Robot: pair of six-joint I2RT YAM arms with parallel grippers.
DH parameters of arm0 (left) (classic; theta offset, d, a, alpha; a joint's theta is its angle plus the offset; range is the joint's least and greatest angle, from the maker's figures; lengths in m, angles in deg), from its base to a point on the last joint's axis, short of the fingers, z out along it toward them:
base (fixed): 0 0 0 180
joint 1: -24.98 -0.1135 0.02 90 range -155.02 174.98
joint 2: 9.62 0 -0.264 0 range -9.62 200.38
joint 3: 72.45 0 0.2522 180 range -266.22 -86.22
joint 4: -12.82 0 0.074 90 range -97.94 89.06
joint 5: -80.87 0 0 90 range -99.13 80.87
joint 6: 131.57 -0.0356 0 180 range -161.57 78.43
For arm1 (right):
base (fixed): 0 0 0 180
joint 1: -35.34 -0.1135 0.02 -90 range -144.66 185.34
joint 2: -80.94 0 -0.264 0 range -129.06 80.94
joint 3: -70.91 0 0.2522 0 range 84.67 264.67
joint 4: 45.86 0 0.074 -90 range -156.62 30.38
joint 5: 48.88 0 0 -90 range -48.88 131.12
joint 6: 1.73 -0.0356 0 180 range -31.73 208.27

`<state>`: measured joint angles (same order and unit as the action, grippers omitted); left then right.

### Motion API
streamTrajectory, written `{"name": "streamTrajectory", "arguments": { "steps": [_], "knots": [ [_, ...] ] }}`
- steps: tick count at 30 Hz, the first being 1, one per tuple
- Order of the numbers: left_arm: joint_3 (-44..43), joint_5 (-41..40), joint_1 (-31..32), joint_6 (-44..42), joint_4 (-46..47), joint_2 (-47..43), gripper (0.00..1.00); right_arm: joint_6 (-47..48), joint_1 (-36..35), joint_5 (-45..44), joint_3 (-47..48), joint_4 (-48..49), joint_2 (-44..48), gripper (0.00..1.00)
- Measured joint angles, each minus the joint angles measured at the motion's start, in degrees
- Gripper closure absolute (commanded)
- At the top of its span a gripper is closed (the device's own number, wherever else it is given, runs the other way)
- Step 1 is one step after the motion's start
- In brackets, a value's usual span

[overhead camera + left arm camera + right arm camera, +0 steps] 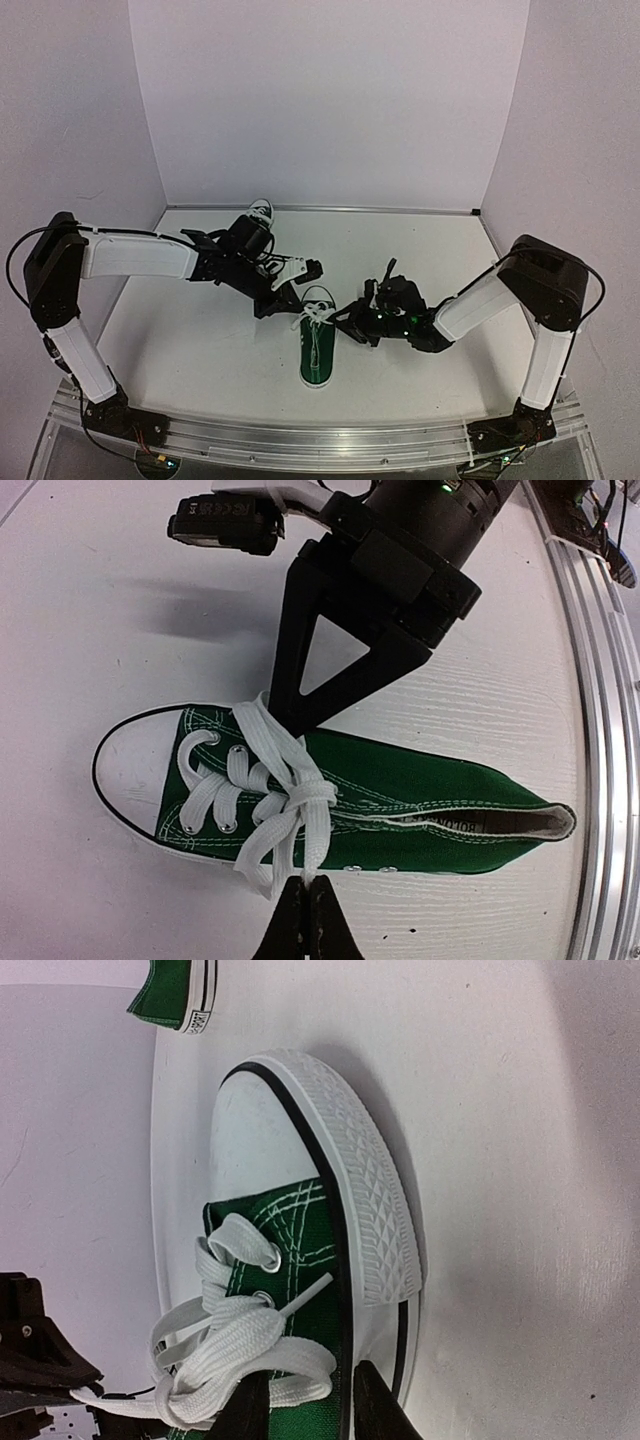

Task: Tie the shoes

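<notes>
One green sneaker (317, 345) lies mid-table, its white toe cap pointing away from the arm bases. It fills the left wrist view (400, 790) and shows in the right wrist view (300, 1220). Its white laces (285, 790) are crossed in a knot with loose loops. My left gripper (305, 905) is at the shoe's left side, shut on a lace strand that runs from the knot. My right gripper (315, 1410) is open at the shoe's right side, its fingers on either side of a lace loop (290, 1370). The second sneaker (258, 214) stands at the back, partly hidden by my left arm.
White walls close the table at the back and sides. A metal rail (320, 440) runs along the near edge. The two arms meet over the near shoe, and my right gripper's black finger (330, 660) reaches across the left wrist view down to the laces.
</notes>
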<state>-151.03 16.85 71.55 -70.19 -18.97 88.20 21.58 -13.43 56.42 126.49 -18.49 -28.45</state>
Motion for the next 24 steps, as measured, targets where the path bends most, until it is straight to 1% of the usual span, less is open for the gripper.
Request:
{"name": "streamTrajectory", "arguments": {
  "steps": [6,12,18,24],
  "knots": [
    [0.00,-0.12,0.00,0.15,0.02,-0.89,1.00,1.30,-0.27,-1.38,0.09,-1.78,0.66,0.74],
    [0.05,-1.24,0.00,1.08,0.35,-2.67,1.00,6.65,-0.74,-1.85,1.08,-7.74,1.08,0.73],
    [1.07,-1.67,-0.02,1.91,1.58,-3.67,1.00,12.00,-1.43,-3.19,3.34,-14.00,4.22,0.72],
    [1.53,-1.59,-0.02,2.13,1.59,-3.68,1.00,13.34,-1.44,-3.31,4.42,-15.63,5.41,0.72]
  ]
}}
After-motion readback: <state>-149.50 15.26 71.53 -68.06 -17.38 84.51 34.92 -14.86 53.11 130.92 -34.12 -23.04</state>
